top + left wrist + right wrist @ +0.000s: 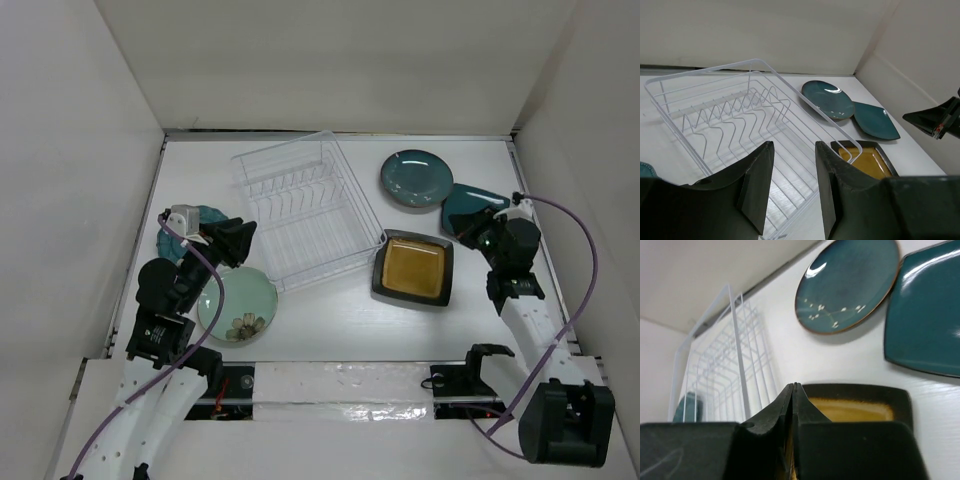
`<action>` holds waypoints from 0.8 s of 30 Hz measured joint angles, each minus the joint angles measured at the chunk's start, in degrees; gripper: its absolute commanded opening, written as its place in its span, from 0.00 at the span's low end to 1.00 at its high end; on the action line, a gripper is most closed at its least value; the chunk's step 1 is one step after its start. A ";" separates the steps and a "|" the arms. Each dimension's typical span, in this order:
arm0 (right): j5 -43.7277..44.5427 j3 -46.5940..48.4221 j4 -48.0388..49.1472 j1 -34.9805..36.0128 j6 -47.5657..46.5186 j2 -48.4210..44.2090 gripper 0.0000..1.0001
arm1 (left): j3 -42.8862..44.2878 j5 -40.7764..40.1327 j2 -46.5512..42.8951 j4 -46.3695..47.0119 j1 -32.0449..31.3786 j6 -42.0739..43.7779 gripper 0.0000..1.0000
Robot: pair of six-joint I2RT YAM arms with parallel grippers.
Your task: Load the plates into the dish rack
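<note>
The clear dish rack (300, 210) lies empty at the table's middle back. The dark teal round plate (416, 179) and the teal square plate (466, 207) lie to its right, with the black-rimmed amber square plate (413, 268) in front of them. The pale green glass plate (240, 305) lies front left. The teal scalloped plate (205, 218) is partly hidden behind my left arm. My left gripper (243, 245) is open and empty, just left of the rack (740, 115). My right gripper (474, 233) is shut and empty, between the amber plate (855, 407) and the teal square plate (925, 320).
White walls enclose the table on the left, back and right. A taped strip (340, 385) runs along the near edge between the arm bases. A purple cable (585, 250) loops off the right arm.
</note>
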 measured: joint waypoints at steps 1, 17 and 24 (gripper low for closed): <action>-0.11 0.76 -0.72 1.51 -0.61 0.72 0.12 | 0.00 -0.02 0.00 0.02 0.00 -0.02 0.36; 2.12 13.35 -8.31 33.68 -7.87 2.58 0.00 | 0.00 0.44 -2.10 0.13 0.00 1.20 0.00; 7.80 14.84 -5.66 57.59 -4.24 8.74 0.00 | 0.00 -3.02 -4.52 -0.24 0.37 1.25 0.00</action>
